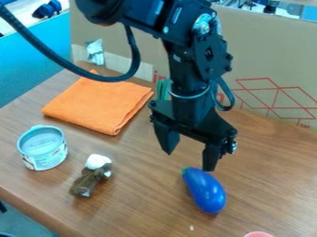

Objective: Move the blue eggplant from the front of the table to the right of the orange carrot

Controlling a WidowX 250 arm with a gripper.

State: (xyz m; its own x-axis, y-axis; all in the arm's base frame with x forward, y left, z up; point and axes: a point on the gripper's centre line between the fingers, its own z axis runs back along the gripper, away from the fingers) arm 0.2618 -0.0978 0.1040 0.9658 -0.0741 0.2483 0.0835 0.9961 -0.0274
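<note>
"So, how does the arm (189, 60) stand?"

"It comes in from the top edge, bends, and drops almost straight down, with the gripper (189, 157) hanging over the table (139, 185), tips pointing down."

"Is it gripping anything?"

"No, its two fingers are spread wide, with nothing between them. The one on the view's right sits lower in the picture, near the stem end of the blue eggplant (206, 190)."

"Where's that lying?"

"On its side on the table, toward the front, just below the gripper in the view. Left of it are a brown-and-white toy (90, 176), a tin (42, 149) and, farther back, a folded orange cloth (98, 102)."
</note>
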